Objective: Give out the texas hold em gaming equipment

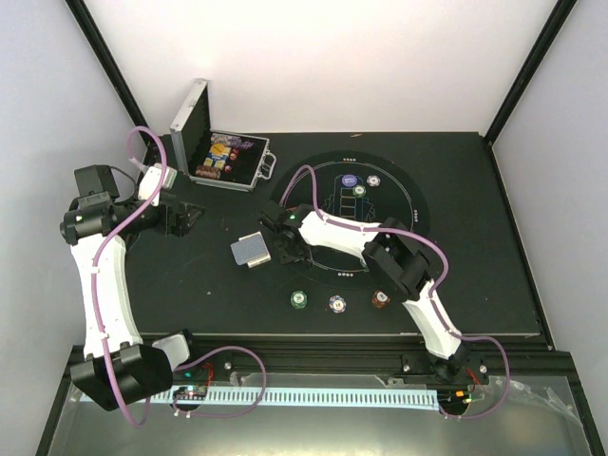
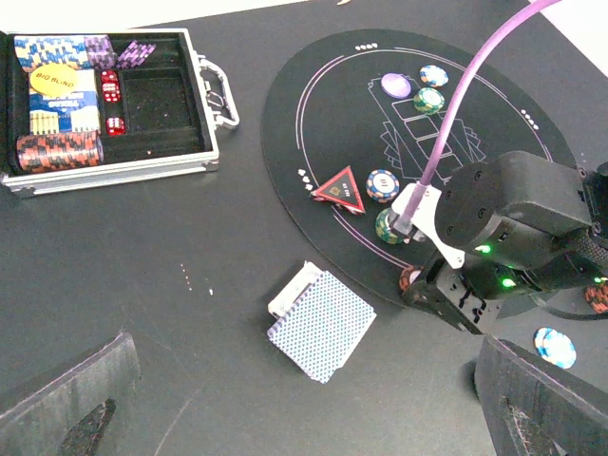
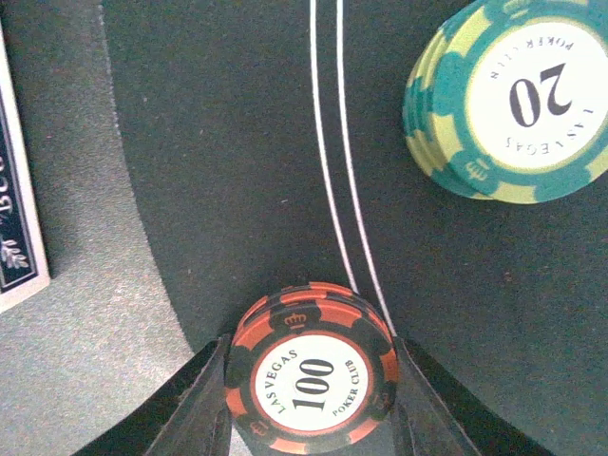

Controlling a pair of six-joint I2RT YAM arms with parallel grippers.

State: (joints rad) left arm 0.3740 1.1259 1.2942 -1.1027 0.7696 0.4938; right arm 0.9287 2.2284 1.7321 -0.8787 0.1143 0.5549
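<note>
Your right gripper pinches a small stack of red-and-black round poker chips on the black round mat; your left gripper hangs, jaws spread wide

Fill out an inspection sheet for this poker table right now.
Surface: black table with a round lined mat.
Job's things: card deck off the mat; purple button, red triangle and green chips on it; three chips near the front edge.
Clutter: open metal case holding more chips and dice.
Grippers: left gripper open, empty; right gripper closed on red chips.
Cables: purple cable looped along each arm.
Surroundings: white walls, black frame.
</note>
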